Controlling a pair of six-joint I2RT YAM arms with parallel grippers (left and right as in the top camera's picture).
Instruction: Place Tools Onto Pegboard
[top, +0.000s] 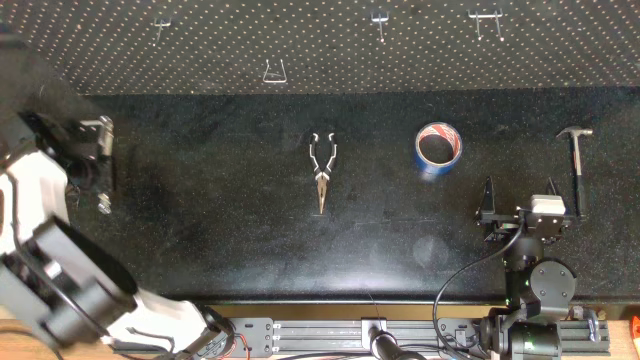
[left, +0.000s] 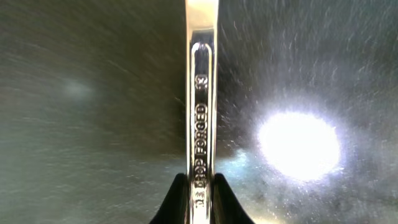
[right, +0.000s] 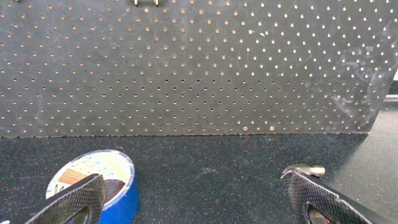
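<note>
A chrome wrench (left: 201, 93) runs straight out from between the fingers of my left gripper (left: 200, 188), which is shut on its shaft. That gripper (top: 92, 160) is lifted at the table's far left, below the pegboard (top: 330, 45). White-handled pliers (top: 321, 170) lie mid-table. A roll of blue tape (top: 438, 147) stands to their right, and a hammer (top: 575, 165) lies at the far right. My right gripper (top: 520, 212) stands open near the front right edge, facing the pegboard (right: 199, 68) with the tape (right: 99, 180) and the hammer head (right: 303, 170) ahead of it.
Metal hooks hang on the pegboard: a wire loop (top: 274, 72), a single hook (top: 378, 22), a double hook (top: 485, 22) and one at the left (top: 162, 27). The black mat (top: 220, 200) between the left arm and the pliers is bare.
</note>
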